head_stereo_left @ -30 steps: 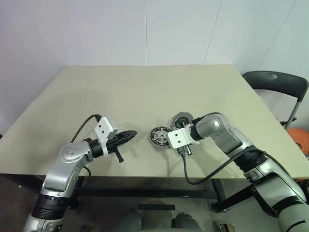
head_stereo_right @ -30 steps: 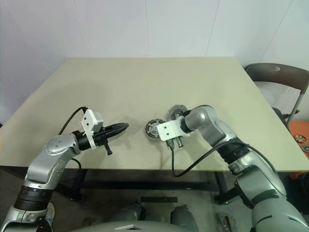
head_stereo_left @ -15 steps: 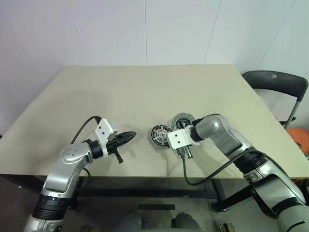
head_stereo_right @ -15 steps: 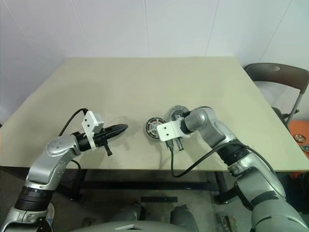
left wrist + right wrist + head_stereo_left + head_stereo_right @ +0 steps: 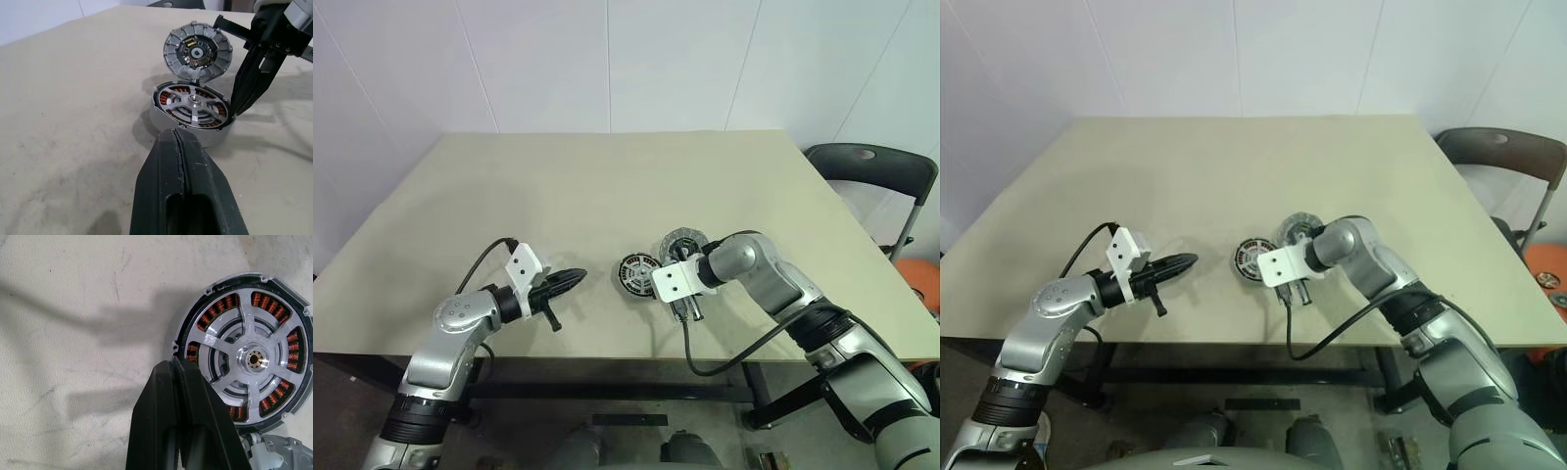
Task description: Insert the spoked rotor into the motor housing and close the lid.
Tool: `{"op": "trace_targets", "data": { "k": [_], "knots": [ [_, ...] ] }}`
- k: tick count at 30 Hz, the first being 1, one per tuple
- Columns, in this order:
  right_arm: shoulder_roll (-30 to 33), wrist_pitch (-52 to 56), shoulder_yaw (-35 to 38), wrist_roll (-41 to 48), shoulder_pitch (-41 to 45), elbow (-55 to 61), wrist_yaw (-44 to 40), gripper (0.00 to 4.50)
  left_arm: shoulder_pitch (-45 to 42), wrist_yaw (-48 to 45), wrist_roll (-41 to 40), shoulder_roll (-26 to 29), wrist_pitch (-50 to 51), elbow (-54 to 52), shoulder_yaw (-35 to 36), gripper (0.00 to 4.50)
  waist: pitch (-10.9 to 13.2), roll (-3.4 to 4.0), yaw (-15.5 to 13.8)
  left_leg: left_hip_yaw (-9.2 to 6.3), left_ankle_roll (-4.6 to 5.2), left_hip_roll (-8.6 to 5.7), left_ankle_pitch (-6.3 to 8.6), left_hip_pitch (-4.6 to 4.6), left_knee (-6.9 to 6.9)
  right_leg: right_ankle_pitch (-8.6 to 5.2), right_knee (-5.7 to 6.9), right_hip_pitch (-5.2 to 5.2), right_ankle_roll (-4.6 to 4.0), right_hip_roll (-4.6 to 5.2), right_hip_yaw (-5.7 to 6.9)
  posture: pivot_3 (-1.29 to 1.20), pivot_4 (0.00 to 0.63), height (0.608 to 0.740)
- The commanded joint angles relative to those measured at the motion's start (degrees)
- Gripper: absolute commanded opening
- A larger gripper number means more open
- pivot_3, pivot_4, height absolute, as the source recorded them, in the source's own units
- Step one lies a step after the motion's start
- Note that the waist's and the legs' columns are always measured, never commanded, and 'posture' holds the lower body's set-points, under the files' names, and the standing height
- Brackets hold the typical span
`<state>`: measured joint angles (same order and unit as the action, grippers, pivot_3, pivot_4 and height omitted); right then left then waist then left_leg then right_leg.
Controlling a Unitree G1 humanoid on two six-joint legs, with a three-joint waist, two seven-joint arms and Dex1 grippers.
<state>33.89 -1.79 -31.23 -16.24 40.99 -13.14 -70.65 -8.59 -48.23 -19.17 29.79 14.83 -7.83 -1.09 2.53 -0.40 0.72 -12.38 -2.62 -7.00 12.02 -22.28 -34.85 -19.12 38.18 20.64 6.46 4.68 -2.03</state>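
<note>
Sitting in the motor housing (image 5: 191,108) mid-table near the front edge, the spoked rotor (image 5: 249,360); lid (image 5: 197,51) standing open behind. Right gripper (image 5: 182,377) closed, empty, tips at housing rim. Left gripper (image 5: 177,142) closed, empty, hanging left.

left end effector (image 5: 576,277) closed, right end effector (image 5: 172,369) closed

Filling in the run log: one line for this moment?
spoked rotor: seated in motor housing | lid: open | left gripper: shut | right gripper: shut

head stereo: high, down over table (image 5: 607,186) | wrists: close on motor housing (image 5: 191,105)
</note>
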Motion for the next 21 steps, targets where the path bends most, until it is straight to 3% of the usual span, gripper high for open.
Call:
{"op": "trace_targets", "data": {
  "k": [1,10,16,21],
  "knots": [
    [-0.59,1.58,1.42,1.13,1.08,2.73,-0.96,0.04,-0.3,-0.2,0.61,-0.1,-2.01,0.41,0.07,0.0,0.0,0.0,-0.02,0.0,0.0,0.0,0.0,0.0,0.0,0.0,0.0,0.0,0.0,0.0,0.0,0.0,0.0,0.74],
    [-1.54,19.59,2.24,4.54,0.56,14.43,-5.74,0.04,0.05,0.03,1.31,-0.65,-2.46,0.64,-0.2,0.0,0.0,0.0,-0.03,0.0,0.0,0.0,0.0,-0.11,0.12,0.0,-0.02,0.19,0.0,0.01,-0.05,0.0,0.0,0.74],
    [-4.98,30.22,1.48,4.11,0.36,15.8,-2.02,0.04,-0.09,-0.11,1.37,-0.61,-2.87,1.48,0.06,0.0,0.0,0.0,-0.04,0.03,0.0,0.0,0.0,-0.12,0.09,0.0,0.0,0.19,0.01,0.01,-0.08,0.0,0.0,0.74],
    [-5.26,32.25,-0.45,1.25,0.5,14.21,1.4,0.04,-0.04,-0.38,1.55,-0.43,-3.98,2.9,0.29,0.0,0.0,0.0,-0.07,0.05,0.0,0.0,0.0,-0.11,0.09,0.01,0.03,0.21,0.0,0.01,-0.1,0.0,0.0,0.74]
  ]
}}
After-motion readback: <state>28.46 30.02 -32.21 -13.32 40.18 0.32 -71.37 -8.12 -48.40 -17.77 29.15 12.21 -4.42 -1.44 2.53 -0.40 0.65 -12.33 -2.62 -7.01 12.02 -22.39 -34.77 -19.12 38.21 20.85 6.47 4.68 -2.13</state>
